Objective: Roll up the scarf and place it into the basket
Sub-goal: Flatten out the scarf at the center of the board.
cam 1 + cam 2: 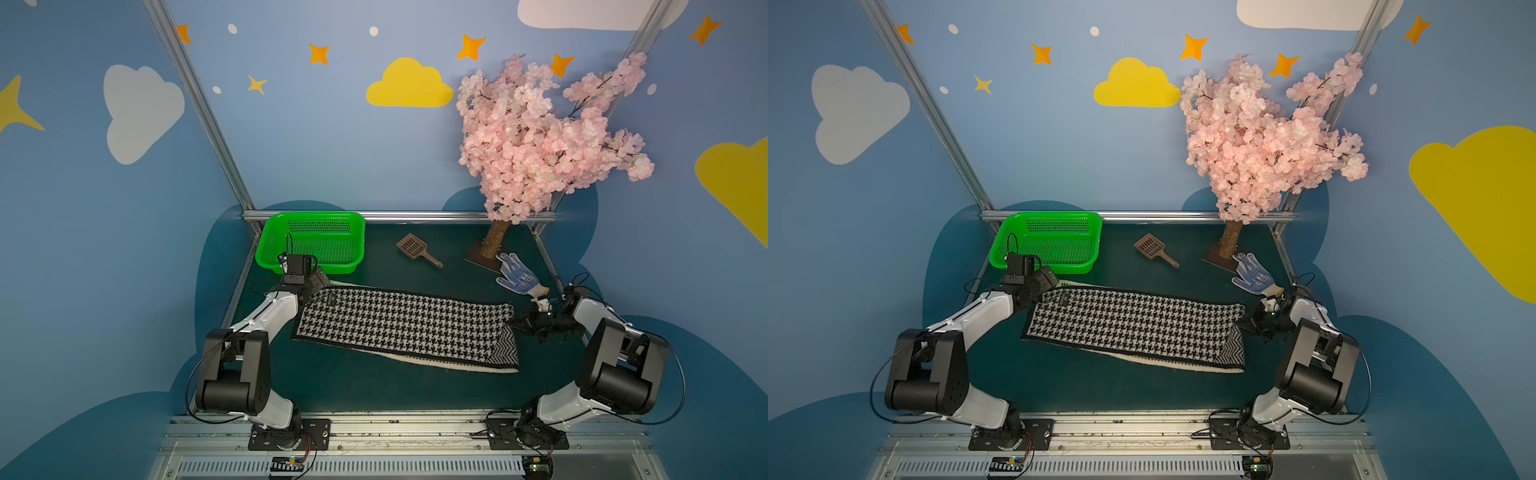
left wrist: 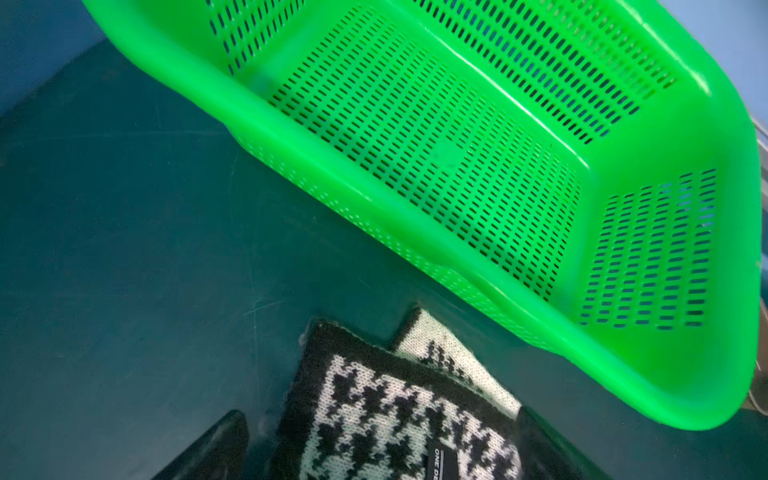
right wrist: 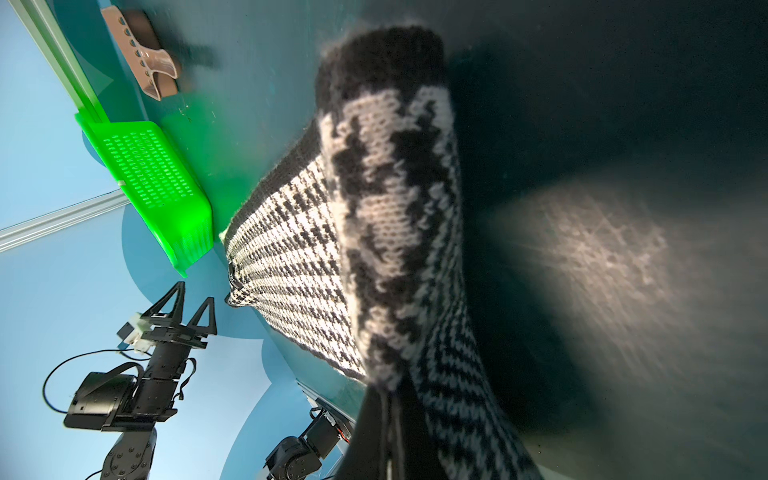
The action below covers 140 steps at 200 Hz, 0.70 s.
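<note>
Now, with the right gripper jaws pinching one end corner of the scarf and the left gripper jaws spread over the opposite corner just beside the basket, the unrolled scarf could drag askew across the table, that end being loose.

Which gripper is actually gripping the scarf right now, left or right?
The right gripper: its fingers are shut on the herringbone end of the scarf. The left gripper is open, fingers spread either side of the label end, pinching nothing.
</note>
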Each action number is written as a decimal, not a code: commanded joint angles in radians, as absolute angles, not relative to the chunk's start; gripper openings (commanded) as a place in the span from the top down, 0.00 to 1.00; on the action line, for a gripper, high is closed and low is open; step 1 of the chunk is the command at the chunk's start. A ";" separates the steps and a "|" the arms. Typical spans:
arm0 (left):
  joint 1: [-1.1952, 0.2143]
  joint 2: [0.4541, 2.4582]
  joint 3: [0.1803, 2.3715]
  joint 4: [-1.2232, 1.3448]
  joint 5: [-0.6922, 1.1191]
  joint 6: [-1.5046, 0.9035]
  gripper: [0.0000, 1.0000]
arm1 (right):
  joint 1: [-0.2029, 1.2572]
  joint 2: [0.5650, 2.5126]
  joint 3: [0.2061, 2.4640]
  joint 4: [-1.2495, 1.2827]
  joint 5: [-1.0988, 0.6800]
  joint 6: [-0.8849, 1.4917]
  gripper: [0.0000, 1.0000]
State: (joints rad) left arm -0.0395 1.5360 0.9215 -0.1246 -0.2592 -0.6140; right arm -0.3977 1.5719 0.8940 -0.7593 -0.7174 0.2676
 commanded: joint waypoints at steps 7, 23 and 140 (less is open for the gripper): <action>-0.009 1.638 0.983 -0.216 -0.273 -0.632 0.01 | -0.394 1.549 0.913 -0.779 -0.719 0.257 1.00; -0.001 1.693 1.005 -0.221 -0.241 -0.624 0.03 | -0.393 1.545 0.914 -0.787 -0.721 0.255 1.00; -0.021 1.833 1.045 -0.244 -0.083 -0.657 0.64 | -0.400 1.537 0.987 -0.875 -0.514 0.244 1.00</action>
